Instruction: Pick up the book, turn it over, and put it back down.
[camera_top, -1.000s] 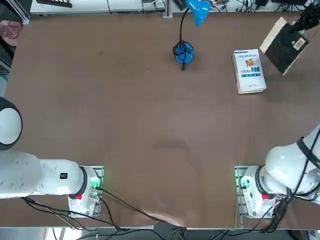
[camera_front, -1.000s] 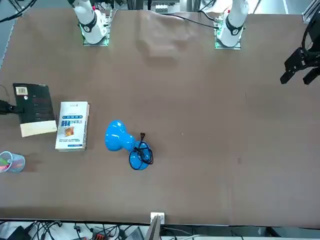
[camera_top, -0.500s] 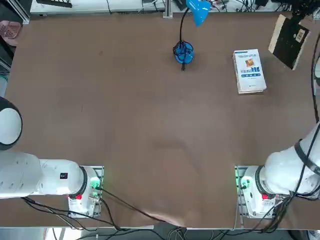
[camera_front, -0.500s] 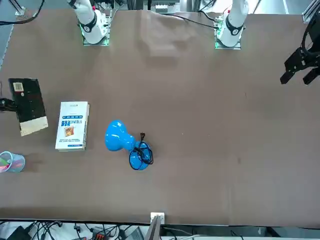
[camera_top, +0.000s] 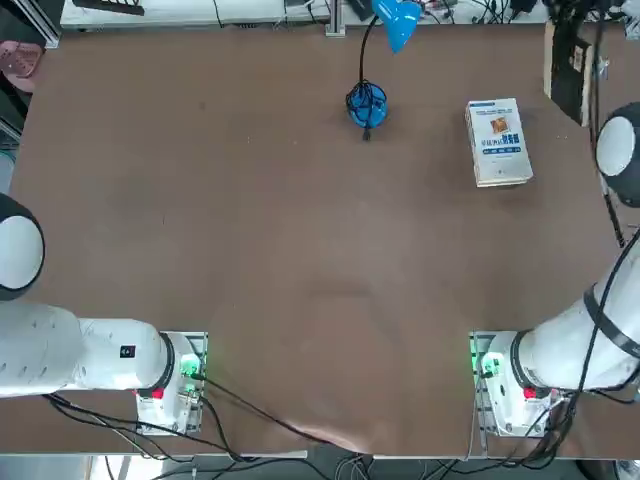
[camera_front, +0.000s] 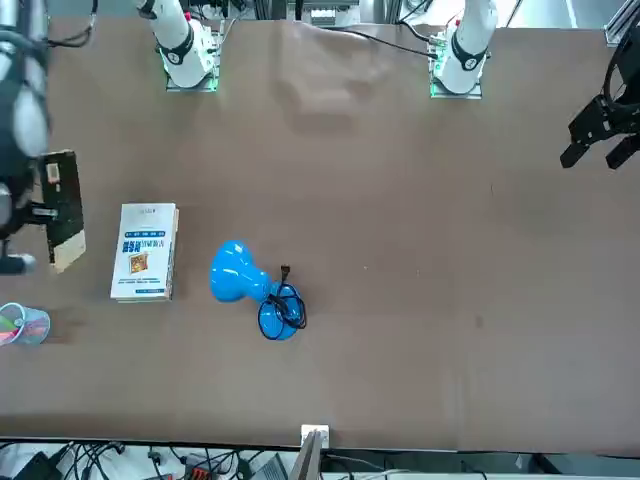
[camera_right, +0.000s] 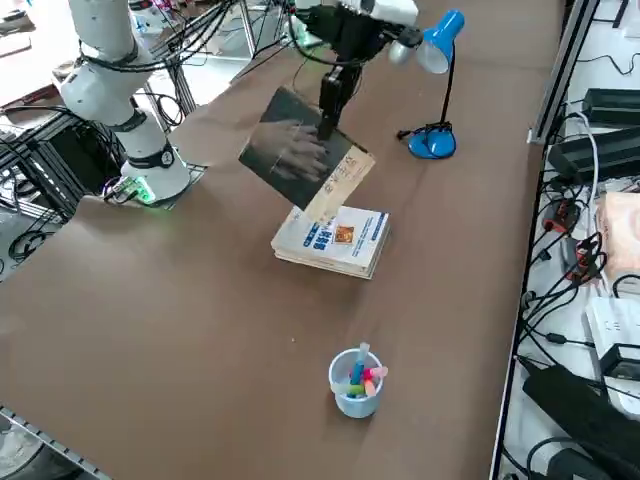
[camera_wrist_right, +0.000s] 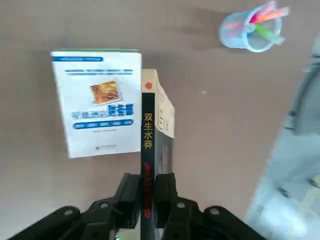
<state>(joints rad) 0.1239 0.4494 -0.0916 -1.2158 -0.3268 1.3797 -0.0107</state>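
Note:
My right gripper (camera_wrist_right: 148, 192) is shut on the book (camera_wrist_right: 149, 145), a thin black volume with pale pages. It holds the book on edge in the air, spine toward the wrist camera. The right side view shows the book (camera_right: 300, 160) tilted, hanging from the gripper (camera_right: 327, 122) above the table, its dark grey cover with a faint pale picture facing out. From above, the book (camera_top: 567, 65) appears as a narrow dark strip with a small pale label at the far right of the table. The front view shows the book (camera_front: 62, 205) at the left edge.
A thicker white book (camera_top: 498, 141) with blue print lies flat on the table just beside and below the held book (camera_right: 335, 238). A blue desk lamp (camera_top: 367, 100) stands mid-table at the far side. A clear cup of coloured pens (camera_right: 355, 380) stands near the right-hand table edge.
The wrist has rolled, turning the held book from nearly flat, black cover up, to almost on edge. It has also drifted toward the table's far side.

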